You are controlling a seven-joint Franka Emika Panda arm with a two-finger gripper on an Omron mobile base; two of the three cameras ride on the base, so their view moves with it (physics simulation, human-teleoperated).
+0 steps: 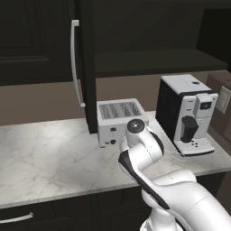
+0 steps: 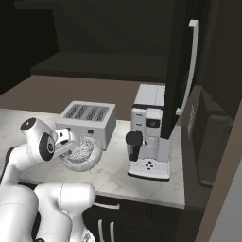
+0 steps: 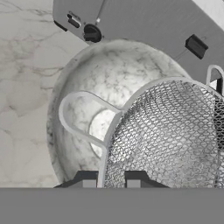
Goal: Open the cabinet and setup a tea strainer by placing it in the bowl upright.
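The hand (image 3: 111, 181) is pinching the tea strainer (image 3: 170, 135) by its rim and holding it over the bowl (image 3: 78, 131). The bowl is sitting on the tabletop (image 1: 45, 153) just in front of the toaster (image 2: 90, 118). The cabinet (image 1: 85, 67) door is standing open

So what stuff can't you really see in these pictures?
- Bowl: left base view, hidden behind the arm; right base view, its left side behind the wrist.
- Tea strainer: hand view, cut off by the right edge and the bottom band, so whether it rests on the bowl is unclear.
- Gripper: hand view, just the fingertips peek up, so its grip cannot be judged.
- Toaster: hand view, cut off by the top edge.
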